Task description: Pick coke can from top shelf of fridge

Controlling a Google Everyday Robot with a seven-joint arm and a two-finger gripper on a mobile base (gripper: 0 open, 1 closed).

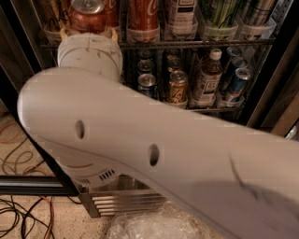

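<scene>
The coke can [87,17], red with a silver lid, sits between the two pale fingers [64,33] of my gripper [88,31], right above the white wrist, at the left end of the top shelf [196,42]. The gripper is shut on the can. A second coke can [143,14] stands on the shelf to its right. My thick white arm [154,140] crosses the view from lower right to upper left and hides much of the fridge [267,93].
The rack below holds a blue can [147,84], a gold-orange can [177,89], a bottle [206,79] and more cans. The steel base grille [121,203] shows under the arm. Crumpled clear plastic [154,227] and cables [23,219] lie on the floor.
</scene>
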